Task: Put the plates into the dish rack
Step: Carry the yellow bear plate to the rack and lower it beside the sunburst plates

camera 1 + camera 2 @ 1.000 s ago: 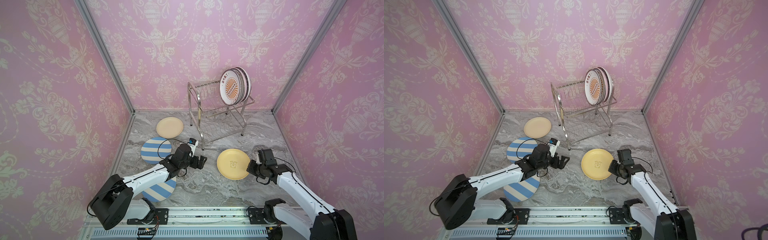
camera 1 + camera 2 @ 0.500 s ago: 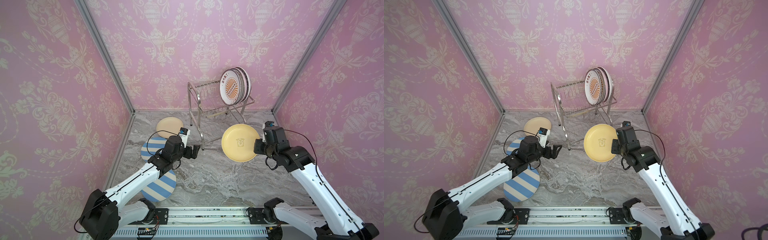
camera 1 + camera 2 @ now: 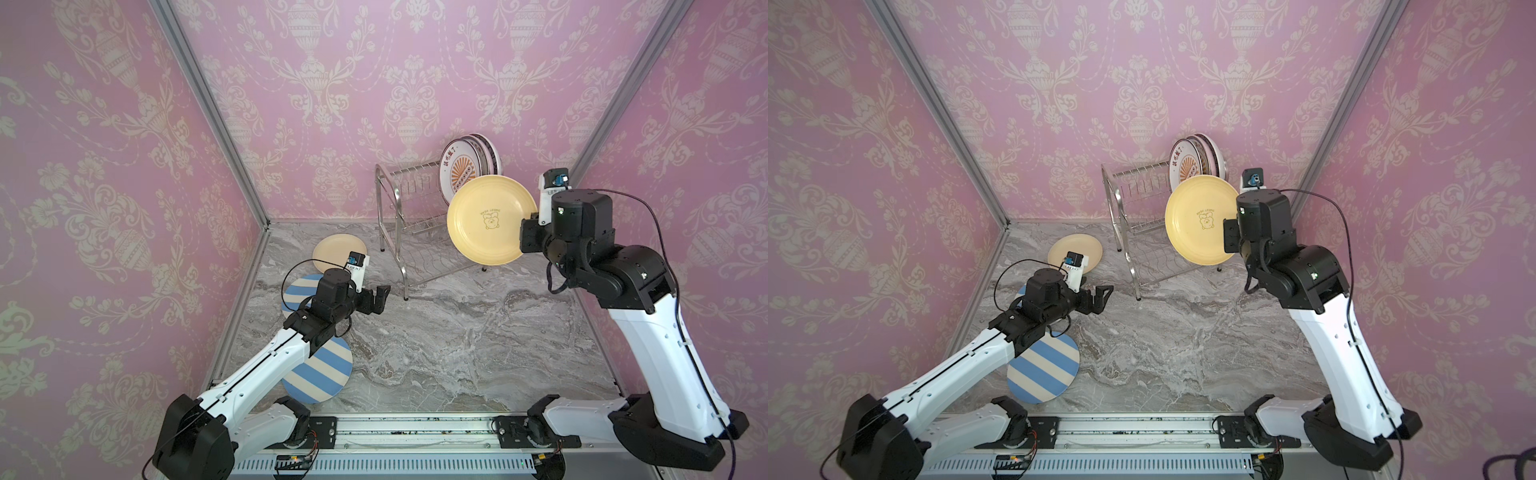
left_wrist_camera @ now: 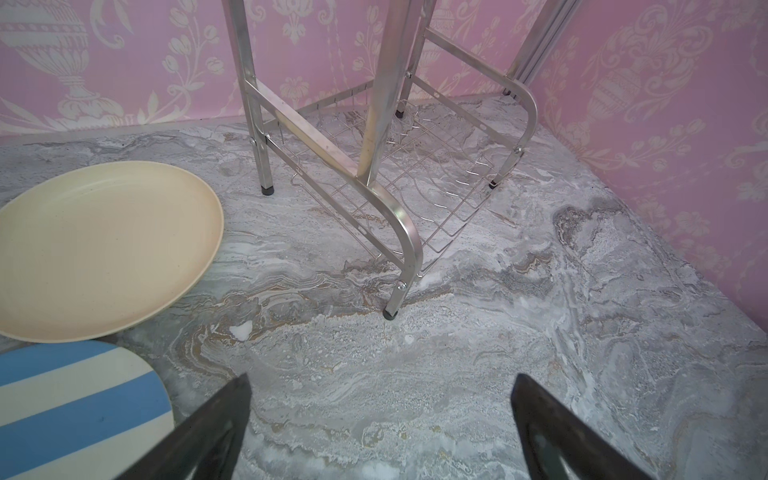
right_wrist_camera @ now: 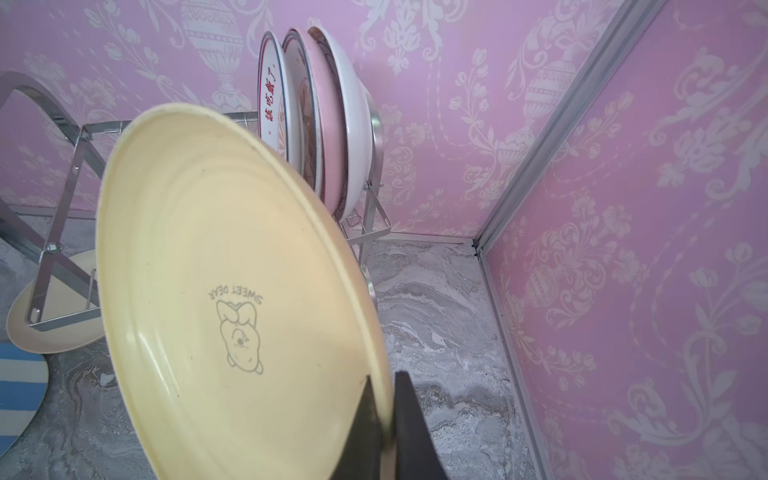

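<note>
A cream-yellow plate [image 3: 490, 220] [image 3: 1200, 220] with a bear print hangs tilted on edge in front of the dish rack's [image 3: 399, 216] [image 3: 1121, 216] upper tier. My right gripper [image 3: 530, 218] [image 5: 384, 378] is shut on the rim of this plate [image 5: 216, 291]. Several plates [image 3: 457, 166] [image 5: 332, 124] stand at the right end of the upper tier. On the table lie another cream plate [image 3: 332, 249] [image 4: 104, 249] and two blue-striped plates [image 3: 322, 374] [image 3: 301, 286]. My left gripper [image 3: 380, 297] [image 4: 380, 378] hovers open and empty over the marble, short of the rack's front foot [image 4: 390, 313].
Pink patterned walls close in the table on three sides, and a metal corner post [image 5: 561, 145] stands close behind the rack's right end. The rack's lower wire shelf [image 4: 415, 178] holds nothing. My left arm [image 3: 266, 365] crosses over the nearer striped plate.
My right gripper has lifted the yellow plate off the table and carried it up and back to the rack, tilting it on edge. The left gripper has drawn back slightly to the left.
</note>
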Robot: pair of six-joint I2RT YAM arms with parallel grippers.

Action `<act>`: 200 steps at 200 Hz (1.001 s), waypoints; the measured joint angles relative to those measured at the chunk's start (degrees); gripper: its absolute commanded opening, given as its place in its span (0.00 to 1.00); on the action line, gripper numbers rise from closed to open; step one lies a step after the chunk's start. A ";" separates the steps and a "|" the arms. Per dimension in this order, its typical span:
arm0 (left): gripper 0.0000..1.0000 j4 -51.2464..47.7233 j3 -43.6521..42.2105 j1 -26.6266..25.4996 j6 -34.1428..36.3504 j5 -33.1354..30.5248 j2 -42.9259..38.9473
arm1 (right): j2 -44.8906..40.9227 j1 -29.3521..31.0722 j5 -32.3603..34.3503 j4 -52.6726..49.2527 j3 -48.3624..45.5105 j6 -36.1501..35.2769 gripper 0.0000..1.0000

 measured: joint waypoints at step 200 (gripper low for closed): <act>0.99 -0.90 -3.93 4.59 -9.16 9.53 -7.87 | 35.95 6.38 28.44 53.59 16.33 -42.45 0.00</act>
